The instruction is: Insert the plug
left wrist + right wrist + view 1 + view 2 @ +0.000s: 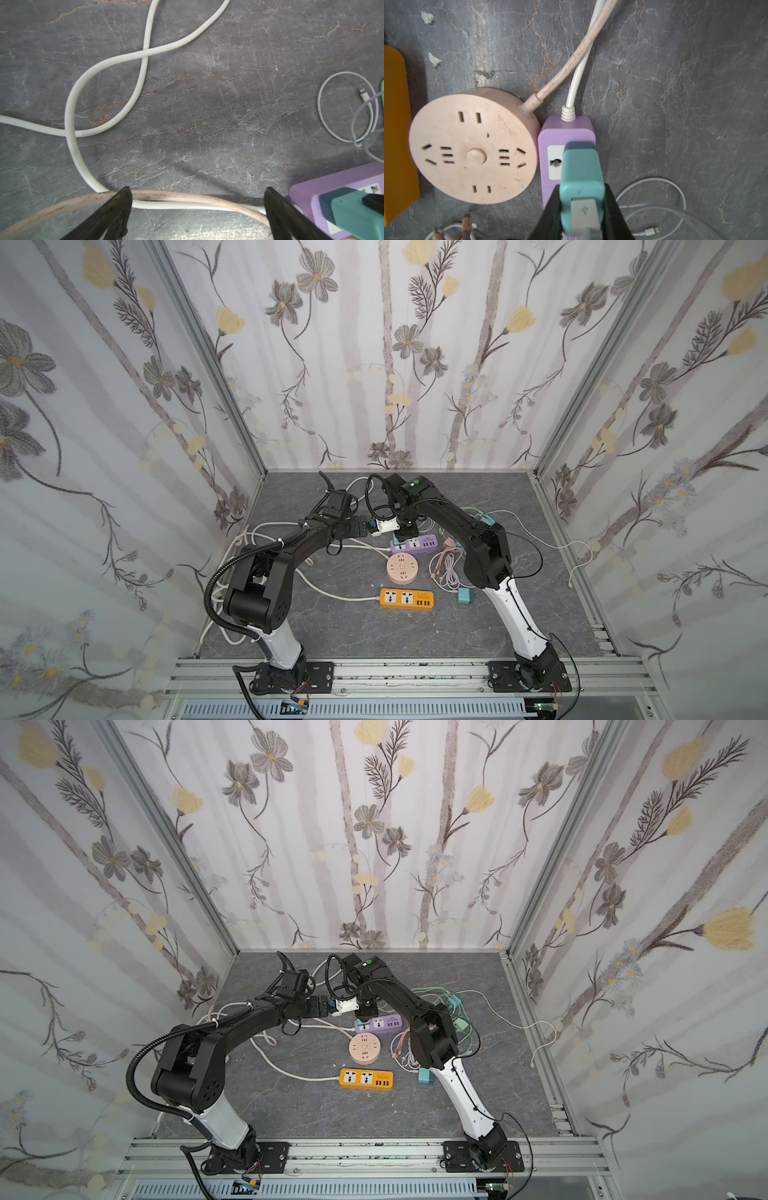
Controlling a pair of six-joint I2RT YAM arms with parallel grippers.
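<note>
My right gripper is shut on the teal plug, one black finger on each side, and a white USB connector sticks out of the plug's back. The plug stands on the end socket of the purple power strip; its prongs are hidden. In both top views this gripper points down at the strip. My left gripper hangs open and holds nothing, above two crossing cords, just left of the strip and the plug. In a top view it sits beside the right wrist.
A round pink socket block touches the purple strip's side. An orange power strip lies nearer the front, with a second teal charger to its right. Thick white cords loop on the left; thin cables coil on the right.
</note>
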